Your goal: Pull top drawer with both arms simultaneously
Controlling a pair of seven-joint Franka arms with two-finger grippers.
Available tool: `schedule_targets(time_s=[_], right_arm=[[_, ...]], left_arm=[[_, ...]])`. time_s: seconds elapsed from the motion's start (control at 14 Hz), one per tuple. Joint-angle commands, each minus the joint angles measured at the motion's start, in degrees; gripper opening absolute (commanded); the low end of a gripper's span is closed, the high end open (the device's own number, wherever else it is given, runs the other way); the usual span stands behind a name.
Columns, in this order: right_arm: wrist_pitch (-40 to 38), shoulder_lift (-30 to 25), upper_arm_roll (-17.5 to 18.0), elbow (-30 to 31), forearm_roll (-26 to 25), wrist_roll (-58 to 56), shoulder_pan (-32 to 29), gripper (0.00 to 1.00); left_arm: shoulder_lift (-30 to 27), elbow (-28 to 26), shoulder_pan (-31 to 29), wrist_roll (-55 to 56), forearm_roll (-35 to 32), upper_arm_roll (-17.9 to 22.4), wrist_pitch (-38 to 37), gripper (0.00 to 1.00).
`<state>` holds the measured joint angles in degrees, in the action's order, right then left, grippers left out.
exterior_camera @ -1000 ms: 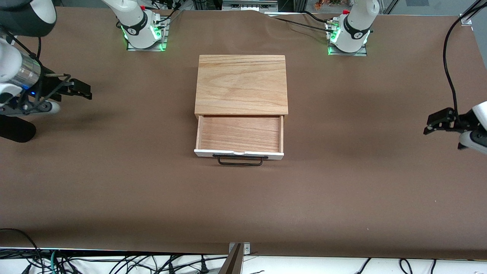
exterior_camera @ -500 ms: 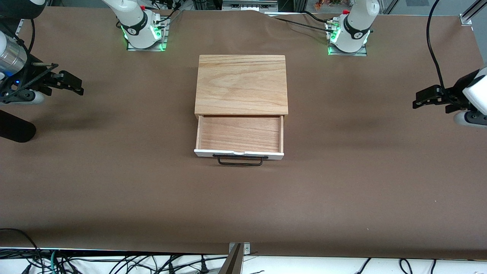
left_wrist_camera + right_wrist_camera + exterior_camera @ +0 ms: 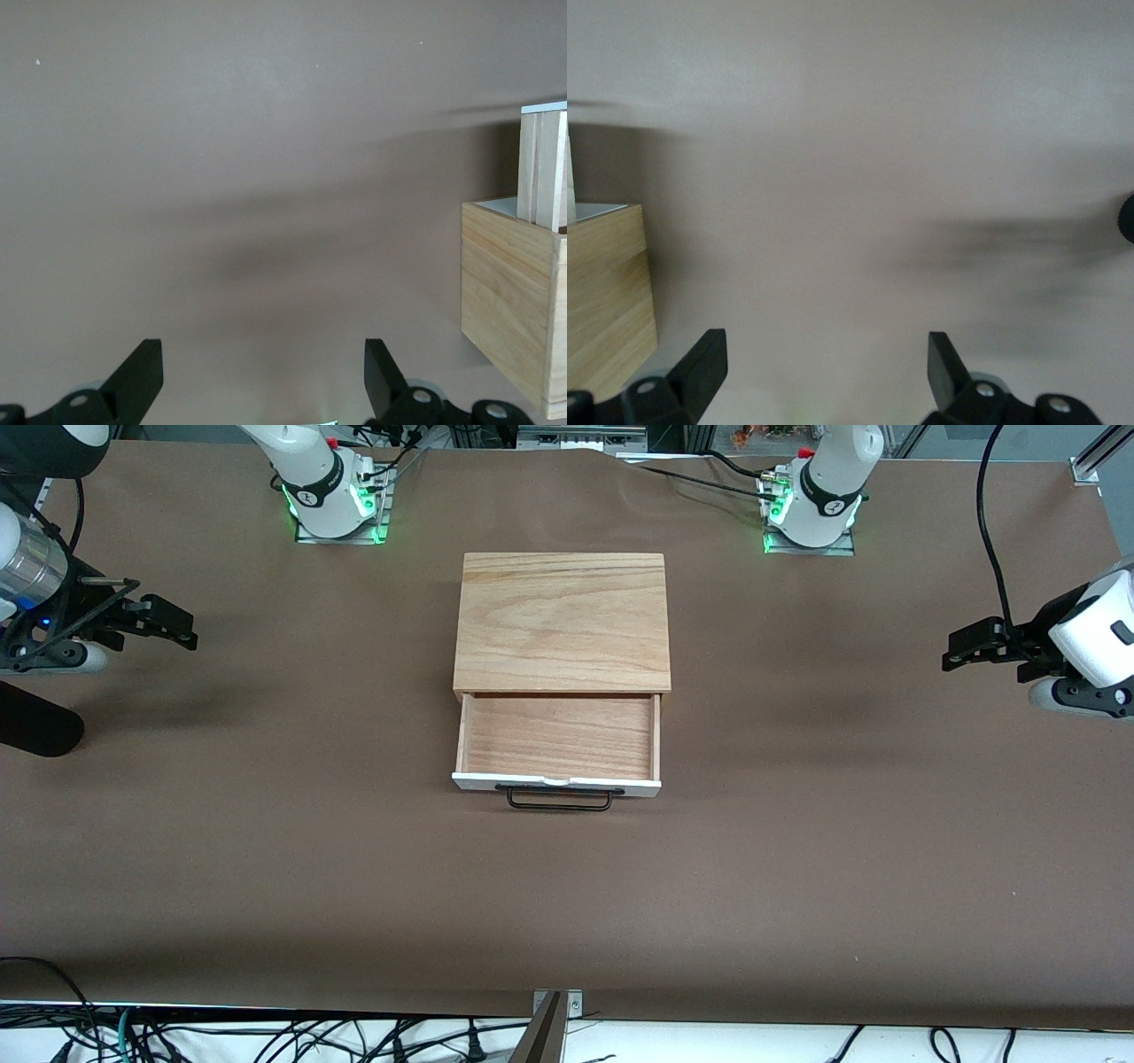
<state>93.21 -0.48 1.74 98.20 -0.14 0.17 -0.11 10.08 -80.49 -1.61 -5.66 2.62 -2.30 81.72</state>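
Wood-floored top drawer (image 3: 558, 737) stands pulled out of the cabinet (image 3: 562, 622), mid-worktop (image 3: 266, 868). Left gripper (image 3: 955, 650) and right gripper (image 3: 182, 629) hover with fingers apart, holding nothing, over opposite worktop ends. Risk: an arm swinging inward could strike the protruding drawer.

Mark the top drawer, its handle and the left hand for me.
top drawer (image 3: 558, 735), front view, on its bare wood floor.
handle (image 3: 559, 807), front view, on the black bar.
left hand (image 3: 953, 650), front view, midway between its open fingertips, over the table.
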Motion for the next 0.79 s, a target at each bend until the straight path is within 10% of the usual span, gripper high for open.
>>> schedule_targets(time_s=[0.0,0.71], right_arm=[[1.27,-0.31,0.64,0.24,0.14,-0.52,-0.77,1.00],[1.18,-0.31,0.72,0.32,0.23,-0.52,-0.77,1.00]], left_arm=[[-1.46,-1.42,-0.06,0.48,-1.21,-0.16,0.02,1.00],[-1.11,-1.25,-0.06,0.48,-0.07,-0.08,0.11,1.00]])
